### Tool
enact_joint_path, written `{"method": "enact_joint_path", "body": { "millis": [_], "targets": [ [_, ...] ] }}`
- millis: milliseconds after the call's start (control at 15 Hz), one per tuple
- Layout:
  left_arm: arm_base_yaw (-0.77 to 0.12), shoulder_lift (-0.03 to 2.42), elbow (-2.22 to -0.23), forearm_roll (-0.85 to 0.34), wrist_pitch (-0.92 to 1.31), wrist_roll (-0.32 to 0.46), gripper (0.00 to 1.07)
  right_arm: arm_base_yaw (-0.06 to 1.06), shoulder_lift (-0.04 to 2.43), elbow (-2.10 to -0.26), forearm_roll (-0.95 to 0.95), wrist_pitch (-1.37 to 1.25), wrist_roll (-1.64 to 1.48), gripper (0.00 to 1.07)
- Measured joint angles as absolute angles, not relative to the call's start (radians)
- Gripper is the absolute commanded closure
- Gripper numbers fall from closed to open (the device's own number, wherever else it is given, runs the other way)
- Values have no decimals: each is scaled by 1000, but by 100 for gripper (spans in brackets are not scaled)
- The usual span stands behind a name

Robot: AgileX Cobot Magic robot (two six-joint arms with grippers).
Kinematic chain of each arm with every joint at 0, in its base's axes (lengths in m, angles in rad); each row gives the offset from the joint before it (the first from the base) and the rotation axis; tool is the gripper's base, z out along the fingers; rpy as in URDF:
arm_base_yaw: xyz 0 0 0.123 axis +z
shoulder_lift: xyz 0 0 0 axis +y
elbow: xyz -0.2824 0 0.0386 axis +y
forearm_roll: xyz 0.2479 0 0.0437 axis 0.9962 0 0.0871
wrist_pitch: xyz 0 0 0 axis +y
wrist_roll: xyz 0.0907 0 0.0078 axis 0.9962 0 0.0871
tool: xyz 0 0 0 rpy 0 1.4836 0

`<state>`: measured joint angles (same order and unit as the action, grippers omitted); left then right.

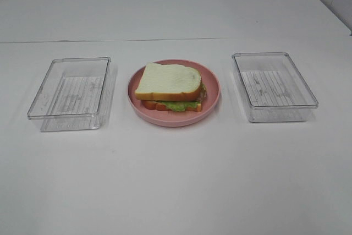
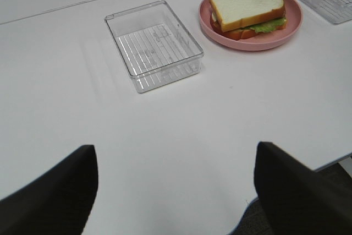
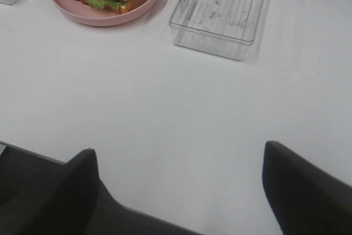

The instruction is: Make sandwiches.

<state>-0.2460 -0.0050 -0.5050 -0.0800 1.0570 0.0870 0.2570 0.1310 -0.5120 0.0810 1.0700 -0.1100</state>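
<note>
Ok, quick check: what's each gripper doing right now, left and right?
Left gripper: open, holding nothing, over bare table.
Right gripper: open, holding nothing, at the table edge.

No text, label, brand, number or sign can be read in any of the views. The two clear plastic boxes, one on the left (image 1: 70, 93) and one on the right (image 1: 274, 86), show only raised ridges and faint scuff marks on their floors, and these form no letters. The pink plate (image 1: 212, 100) is plain on its rim. The sandwich (image 1: 169, 86) has no print on its bread. The white table (image 1: 176, 180) has no marking, only a thin seam line across it.
</note>
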Motion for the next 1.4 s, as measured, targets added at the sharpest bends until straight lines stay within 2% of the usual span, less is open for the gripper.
{"method": "enact_joint_path", "body": {
  "millis": [600, 800, 867, 1133, 1400],
  "targets": [
    [-238, -5, -505, -80, 1057, 87, 32, 240, 123, -512, 83, 1069, -110, 31],
    [-139, -5, -505, -80, 1057, 87, 32, 143, 123, -512, 87, 1069, -110, 31],
    [-49, -5, -505, -80, 1057, 87, 32, 70, 123, -512, 87, 1069, -110, 31],
    [-2, -5, -505, -80, 1057, 87, 32, -17, 95, -512, 88, 1069, -110, 31],
    [-2, -5, -505, -80, 1057, 87, 32, -20, -1, -512, 90, 1068, -110, 31]
  ]
}}
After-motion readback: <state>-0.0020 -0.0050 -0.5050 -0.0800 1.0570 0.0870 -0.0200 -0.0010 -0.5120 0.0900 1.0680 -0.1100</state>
